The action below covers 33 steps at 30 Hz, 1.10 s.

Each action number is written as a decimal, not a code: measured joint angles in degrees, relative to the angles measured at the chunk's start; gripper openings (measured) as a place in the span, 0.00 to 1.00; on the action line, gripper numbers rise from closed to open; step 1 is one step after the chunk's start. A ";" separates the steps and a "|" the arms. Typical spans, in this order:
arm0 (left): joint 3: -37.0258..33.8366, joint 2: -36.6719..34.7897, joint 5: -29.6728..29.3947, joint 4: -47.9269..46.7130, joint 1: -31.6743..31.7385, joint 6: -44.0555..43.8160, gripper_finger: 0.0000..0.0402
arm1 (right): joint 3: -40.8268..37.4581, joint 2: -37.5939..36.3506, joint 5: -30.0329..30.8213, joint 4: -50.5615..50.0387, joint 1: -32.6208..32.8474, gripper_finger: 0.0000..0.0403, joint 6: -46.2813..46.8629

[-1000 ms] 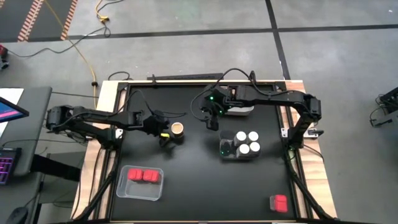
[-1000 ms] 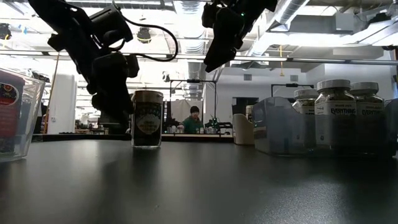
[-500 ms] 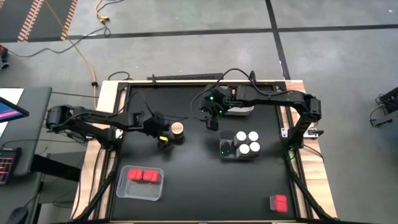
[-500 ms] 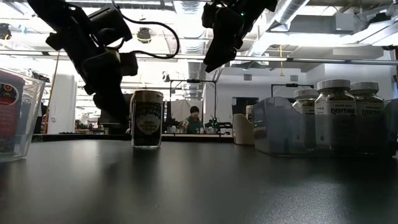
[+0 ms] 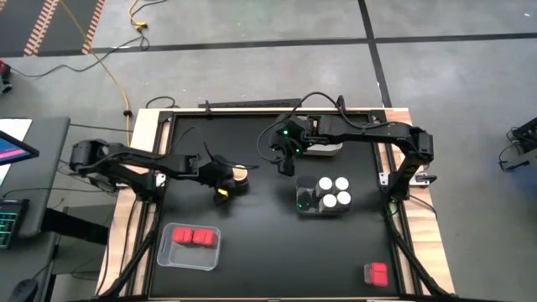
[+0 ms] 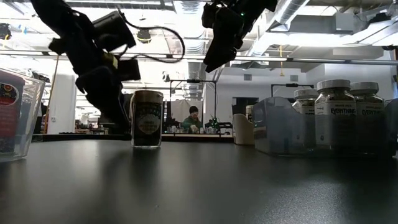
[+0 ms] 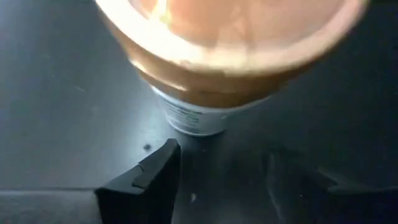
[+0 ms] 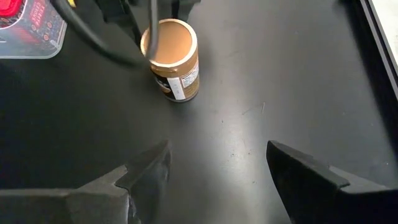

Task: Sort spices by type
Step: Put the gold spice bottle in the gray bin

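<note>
Left gripper (image 5: pixel 225 178) at one cork-topped jar (image 5: pixel 240 175); four white-lidded jars (image 5: pixel 333 192).

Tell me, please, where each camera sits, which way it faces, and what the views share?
High: overhead, facing down; both arms, table.
Low: table height, facing the room; both arms overhead.
Left wrist: behind the left gripper, facing the cork-topped jar.
Right wrist: behind the open right gripper, raised.
All four show that jar.

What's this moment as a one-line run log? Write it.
left gripper: closing beside cork-topped jar, upright on table | right gripper: open, empty, raised | white-lidded jars: in tray
</note>
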 joint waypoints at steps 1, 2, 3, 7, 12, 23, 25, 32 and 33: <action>0.00 1.19 0.56 0.90 0.00 -0.59 0.51 | 0.00 0.00 0.00 -0.01 0.00 0.72 -0.01; 0.00 2.46 1.14 2.16 -0.04 -1.13 0.49 | 0.00 0.00 0.00 -0.02 0.00 0.72 -0.01; 0.00 3.69 1.23 3.69 -0.18 -1.66 0.48 | 0.00 0.00 0.00 -0.04 0.00 0.72 0.00; 0.00 7.56 1.07 6.21 -0.33 -2.10 0.44 | 0.00 0.00 0.00 -0.04 0.00 0.72 0.00; 0.07 9.11 0.79 6.95 -0.33 -1.83 0.43 | 0.00 0.00 0.00 -0.07 0.00 0.72 0.00; 0.00 9.93 -2.87 18.32 0.07 7.31 0.42 | 0.00 0.00 0.00 -0.08 0.00 0.72 -0.43; 0.00 9.95 -2.84 18.67 0.07 8.10 0.42 | 0.00 0.00 0.00 -0.19 0.00 0.72 -0.51; 0.00 8.34 -3.11 16.97 0.07 4.76 0.42 | 0.00 0.43 0.00 -3.69 0.00 0.72 -4.31; 0.00 7.58 -3.18 16.91 0.07 4.14 0.42 | -0.08 0.52 0.00 -3.99 0.02 0.72 -3.65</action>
